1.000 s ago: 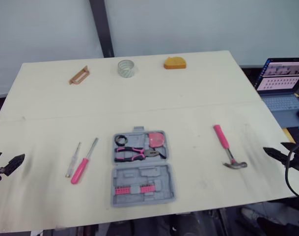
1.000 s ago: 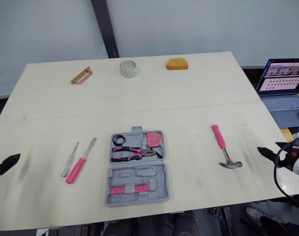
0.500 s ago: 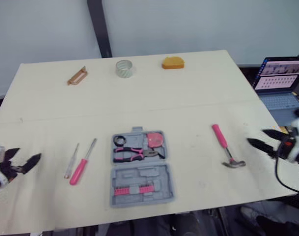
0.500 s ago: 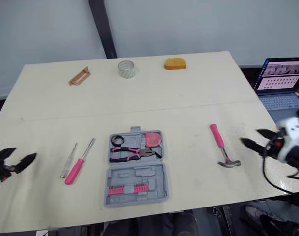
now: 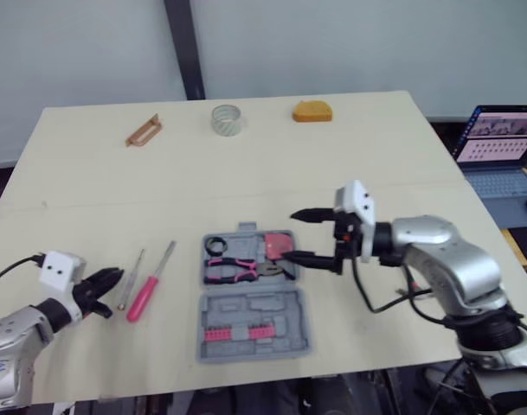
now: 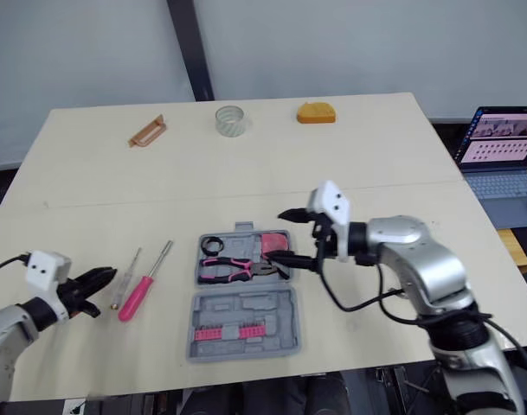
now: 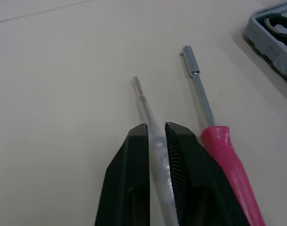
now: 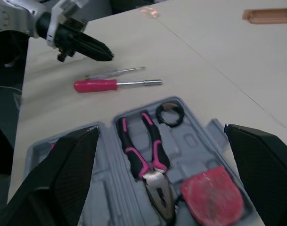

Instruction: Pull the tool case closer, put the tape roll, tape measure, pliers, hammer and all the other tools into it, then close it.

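Jaws of the left gripper [image 7: 156,128] are nearly shut, empty, near the clear screwdriver [image 7: 150,117] left of the tool case [image 5: 250,324]; right gripper [image 5: 292,236] jaws are gaping wide above it. Pliers [image 5: 237,269] are lying inside it; the pink screwdriver [image 5: 144,298] and lid closing are apparently awaiting action.

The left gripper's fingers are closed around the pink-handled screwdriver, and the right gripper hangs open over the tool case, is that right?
Not quite. The left gripper is empty, near the clear-handled screwdriver; the pink-handled screwdriver lies beside it, as the left wrist view shows. The right gripper does hang open over the tool case.
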Available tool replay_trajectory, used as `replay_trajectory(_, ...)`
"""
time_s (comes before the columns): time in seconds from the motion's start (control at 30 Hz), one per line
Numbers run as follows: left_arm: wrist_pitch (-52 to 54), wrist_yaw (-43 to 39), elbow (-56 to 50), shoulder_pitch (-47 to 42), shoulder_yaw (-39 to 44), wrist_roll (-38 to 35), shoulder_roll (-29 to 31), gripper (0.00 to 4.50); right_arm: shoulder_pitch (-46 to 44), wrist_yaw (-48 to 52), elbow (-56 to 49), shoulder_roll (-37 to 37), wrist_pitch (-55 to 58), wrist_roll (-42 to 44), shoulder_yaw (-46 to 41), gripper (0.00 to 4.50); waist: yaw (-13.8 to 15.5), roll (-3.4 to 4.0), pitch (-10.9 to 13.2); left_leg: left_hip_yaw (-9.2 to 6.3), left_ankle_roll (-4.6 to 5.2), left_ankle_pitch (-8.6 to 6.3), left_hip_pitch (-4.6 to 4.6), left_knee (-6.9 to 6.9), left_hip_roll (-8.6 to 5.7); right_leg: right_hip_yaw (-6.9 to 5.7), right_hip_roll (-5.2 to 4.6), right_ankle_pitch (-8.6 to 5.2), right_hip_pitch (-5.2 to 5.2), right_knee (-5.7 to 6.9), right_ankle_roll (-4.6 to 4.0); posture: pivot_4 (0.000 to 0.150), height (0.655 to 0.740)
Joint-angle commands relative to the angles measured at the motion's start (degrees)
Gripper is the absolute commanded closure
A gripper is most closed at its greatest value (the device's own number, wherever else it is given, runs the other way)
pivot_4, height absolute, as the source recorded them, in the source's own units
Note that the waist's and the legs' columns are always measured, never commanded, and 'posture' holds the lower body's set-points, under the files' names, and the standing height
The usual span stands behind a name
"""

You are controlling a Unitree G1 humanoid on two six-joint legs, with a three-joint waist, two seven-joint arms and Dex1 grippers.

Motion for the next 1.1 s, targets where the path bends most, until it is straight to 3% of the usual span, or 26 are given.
replay_trajectory(0.03, 0.0, 1.8, -2.0, 0.1, 1.1, 0.0, -0.4, 3.99, -0.9, -0.8, -1.9, 0.8, -1.1, -1.2, 1.2, 0.0, -0.1, -0.03, 0.0, 0.0, 0.0, 0.0, 0.0, 0.01, 0.0, 0.0, 0.0, 0.0, 0.0, -0.01, 0.0, 0.15, 0.74)
replay_trajectory(0.07, 0.1, 2.1, -2.3, 0.3, 1.0, -0.1, -0.6, 3.99, -0.9, -0.9, -1.7, 1.1, -1.3, -1.6, 1.7, 0.0, -0.1, -0.04, 0.0, 0.0, 0.0, 0.0, 0.0, 0.01, -0.01, 0.0, -0.01, 0.0, 0.0, -0.01, 0.0, 0.15, 0.74)
replay_trajectory(0.17, 0.4, 2.3, -3.4, 0.9, 0.8, -0.8, -1.2, 3.12, -1.4, -1.2, -1.3, 2.4, -1.7, -2.7, 2.7, 0.0, -0.2, -0.04, 0.0, 0.0, 0.01, -0.01, -0.01, 0.0, -0.01, 0.0, 0.0, 0.0, 0.0, -0.03, 0.0, 0.15, 0.74)
replay_trajectory(0.3, 1.0, 3.1, -4.5, 1.3, 1.5, -1.4, -1.6, 1.18, -2.2, -2.2, -1.1, 4.6, -1.4, -2.6, 2.7, 0.0, -0.2, -0.04, 0.0, 0.0, 0.01, -0.01, 0.0, 0.0, 0.0, 0.0, 0.01, 0.0, 0.0, -0.02, 0.0, 0.15, 0.74)
replay_trajectory(0.53, 1.8, 4.3, -5.3, 1.6, 3.2, -2.2, -1.6, 1.18, -2.9, -3.7, -0.4, 6.8, -1.2, -2.8, 2.5, 0.0, -0.2, -0.04, 0.0, 0.0, 0.01, -0.01, 0.0, 0.0, 0.0, 0.0, 0.0, 0.0, 0.0, -0.02, 0.0, 0.15, 0.74)
replay_trajectory(0.67, 2.6, 4.3, -5.6, 2.4, 3.4, -2.0, -0.9, 2.98, -3.0, -4.2, -0.2, 7.4, -1.3, -2.9, 2.6, 0.0, -0.2, -0.04, 0.0, 0.0, 0.01, -0.01, 0.0, 0.0, 0.0, 0.0, 0.01, 0.0, 0.0, -0.02, 0.0, 0.15, 0.74)
replay_trajectory(1.1, 3.5, 4.2, -6.3, 3.3, 2.6, -1.6, -1.6, 2.98, -3.0, -4.0, -1.2, 8.2, -1.2, -3.5, 3.7, 0.0, -0.2, -0.04, 0.0, 0.0, 0.01, -0.01, 0.0, -0.01, 0.0, 0.0, 0.01, 0.0, -0.01, -0.02, 0.0, 0.15, 0.74)
